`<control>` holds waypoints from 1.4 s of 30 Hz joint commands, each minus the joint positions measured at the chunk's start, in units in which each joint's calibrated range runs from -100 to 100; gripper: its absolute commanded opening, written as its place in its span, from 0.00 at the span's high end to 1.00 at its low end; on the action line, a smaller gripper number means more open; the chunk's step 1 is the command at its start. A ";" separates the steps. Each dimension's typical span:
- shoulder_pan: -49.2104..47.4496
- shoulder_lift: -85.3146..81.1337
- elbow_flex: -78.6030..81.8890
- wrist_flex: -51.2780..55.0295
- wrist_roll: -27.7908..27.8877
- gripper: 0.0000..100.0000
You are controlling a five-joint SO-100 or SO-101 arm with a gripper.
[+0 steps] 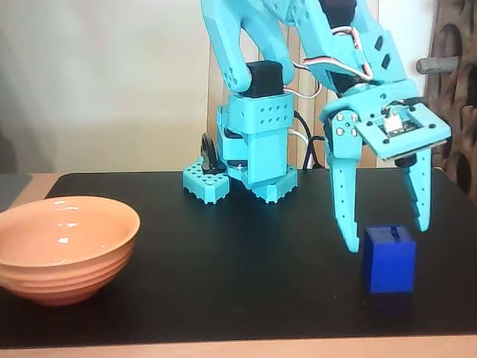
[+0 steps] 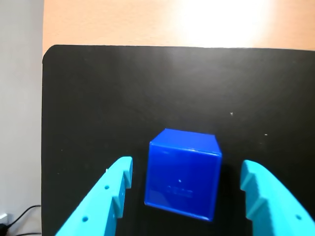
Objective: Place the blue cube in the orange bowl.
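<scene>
The blue cube (image 1: 388, 258) rests on the black mat at the right front; the wrist view shows the blue cube (image 2: 182, 173) low in the middle. My turquoise gripper (image 1: 387, 237) hangs open just above and behind it, one finger on each side, tips about level with the cube's top. In the wrist view the gripper (image 2: 186, 169) straddles the cube with a gap on both sides, touching nothing. The orange bowl (image 1: 63, 246) stands at the far left of the mat, empty, and is out of the wrist view.
The arm's turquoise base (image 1: 250, 168) stands at the back middle of the black mat (image 1: 223, 261). Cables (image 1: 305, 149) trail behind the base. The mat's front edge runs close below the cube and bowl, with a wooden tabletop (image 2: 123, 22) beyond.
</scene>
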 commanded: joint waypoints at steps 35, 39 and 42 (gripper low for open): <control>-0.30 -0.82 1.80 -3.81 -0.82 0.86; 0.30 -1.67 1.80 -2.24 -0.82 0.89; 0.40 -1.75 1.80 -1.98 -0.82 0.89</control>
